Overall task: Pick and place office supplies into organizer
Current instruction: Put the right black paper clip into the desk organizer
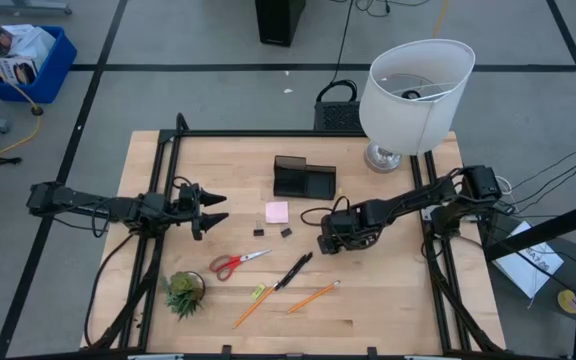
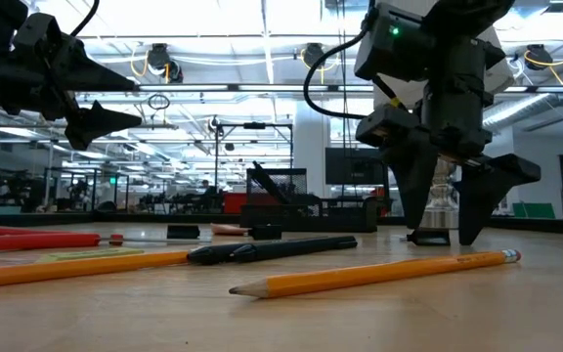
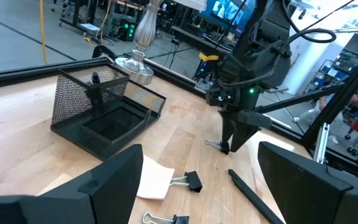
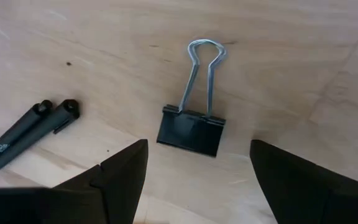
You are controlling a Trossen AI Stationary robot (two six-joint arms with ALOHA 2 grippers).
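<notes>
My right gripper (image 4: 197, 148) points down over the middle of the table, open. A black binder clip (image 4: 190, 132) lies flat on the wood between its fingertips, wire loops pointing away, and neither finger touches it. The black mesh organizer (image 1: 303, 178) stands beyond it. A pink sticky pad (image 1: 276, 211), two more clips (image 1: 259, 231), red-handled scissors (image 1: 238, 262), black pens (image 1: 293, 270) and orange pencils (image 1: 313, 296) lie on the table. My left gripper (image 1: 220, 206) waits open and level at the left, above the table.
A white-shaded lamp (image 1: 413, 95) stands at the far right behind the organizer. A small green potted plant (image 1: 185, 292) sits near the front left. Black frame rails (image 1: 158, 200) run along the table's left and right sides.
</notes>
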